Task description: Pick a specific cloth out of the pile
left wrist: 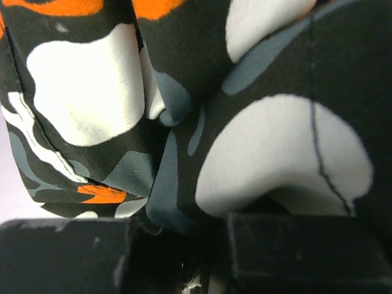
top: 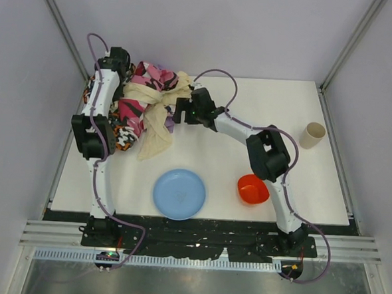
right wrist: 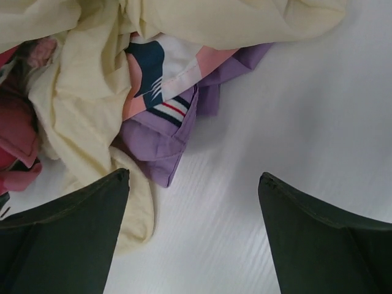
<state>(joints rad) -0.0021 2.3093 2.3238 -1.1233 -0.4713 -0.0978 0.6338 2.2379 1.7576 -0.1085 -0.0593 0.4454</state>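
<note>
The pile [top: 145, 107] lies at the table's back left: pink patterned, orange-black-white and cream cloths. A lilac-purple cloth [top: 169, 124] peeks out at its right edge under the cream cloth [top: 158, 128]. In the right wrist view the purple cloth [right wrist: 160, 142] lies just ahead of my left finger, on the table. My right gripper [top: 180, 111] [right wrist: 193, 174] is open and empty, low over the table beside it. My left gripper [top: 119, 61] is pressed into the pile's far left side. The orange-black-white cloth [left wrist: 202, 122] fills its view, with a fold hanging between the jaws [left wrist: 180, 245].
A blue plate [top: 180, 194] sits at the front centre. An orange-red bowl [top: 252, 189] is to its right. A cream cup [top: 312, 135] stands at the right edge. Enclosure walls ring the table.
</note>
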